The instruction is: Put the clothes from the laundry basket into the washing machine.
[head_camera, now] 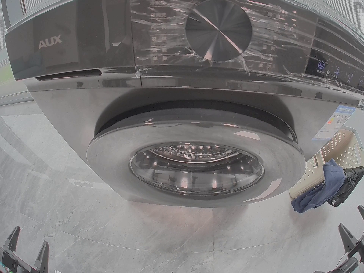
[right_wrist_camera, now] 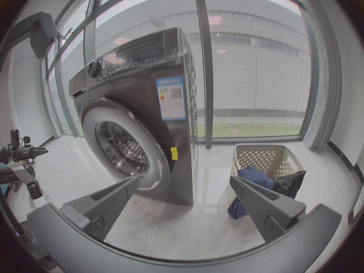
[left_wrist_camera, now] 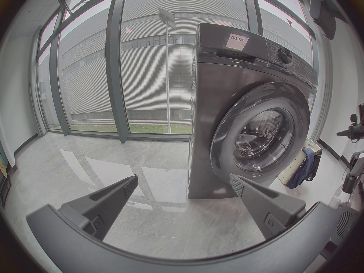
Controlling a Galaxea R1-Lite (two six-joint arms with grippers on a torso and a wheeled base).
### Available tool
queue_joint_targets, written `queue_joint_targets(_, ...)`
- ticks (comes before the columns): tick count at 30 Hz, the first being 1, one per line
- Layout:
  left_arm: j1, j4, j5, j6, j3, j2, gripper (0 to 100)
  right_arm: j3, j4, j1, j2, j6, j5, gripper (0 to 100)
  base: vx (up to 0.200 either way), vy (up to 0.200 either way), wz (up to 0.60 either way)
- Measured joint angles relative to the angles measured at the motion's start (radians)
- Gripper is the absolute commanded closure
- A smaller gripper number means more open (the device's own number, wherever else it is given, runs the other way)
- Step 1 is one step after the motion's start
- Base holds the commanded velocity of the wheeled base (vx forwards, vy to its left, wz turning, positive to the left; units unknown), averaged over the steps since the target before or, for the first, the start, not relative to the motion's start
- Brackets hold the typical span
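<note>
A dark grey washing machine point(head_camera: 197, 95) stands right in front of me, its round glass door point(head_camera: 196, 167) slightly ajar. To its right sits a cream laundry basket point(head_camera: 341, 148) with a blue garment point(head_camera: 322, 192) and a black garment point(head_camera: 347, 184) draped over its rim. In the right wrist view the basket point(right_wrist_camera: 265, 158) holds the blue cloth point(right_wrist_camera: 252, 177) and black cloth point(right_wrist_camera: 290, 182). My left gripper point(left_wrist_camera: 184, 184) hangs open and empty, short of the machine point(left_wrist_camera: 246, 107). My right gripper point(right_wrist_camera: 184, 184) is likewise open, back from the basket. Their fingertips peek in low at the head view's corners.
Glossy grey floor tiles point(head_camera: 151, 232) spread in front of the machine. Tall windows point(left_wrist_camera: 144, 69) rise behind it. My other arm shows off to the side, and a wall corner point(right_wrist_camera: 341, 95) lies beyond the basket.
</note>
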Motion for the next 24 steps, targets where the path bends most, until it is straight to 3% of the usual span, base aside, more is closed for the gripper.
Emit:
queue_joint_targets(6, 0.0, 0.0, -0.001, -0.001, 0.0, 0.0, 0, 0.0, -0.103, 0.023, 0.247, 0.002, 0.058, 0, 0.0, 0.0, 0.0)
queue_joint_targets(11, 0.0, 0.0, -0.002, 0.0, 0.0, 0.0, 0, -0.003, -0.295, 0.088, 0.488, 0.011, 0.073, 0, 0.0, 0.0, 0.0)
queue_joint_targets(18, 0.0, 0.0, -0.003, 0.0, 0.0, 0.0, 0, -0.035, -0.559, 0.24, 0.797, 0.036, 0.031, 0, 0.0, 0.0, 0.0)
queue_joint_targets(24, 0.0, 0.001, -0.004, 0.0, 0.0, 0.0, 0, -0.12, -0.633, 0.372, 0.975, 0.059, -0.025, 0, 0.0, 0.0, 0.0)
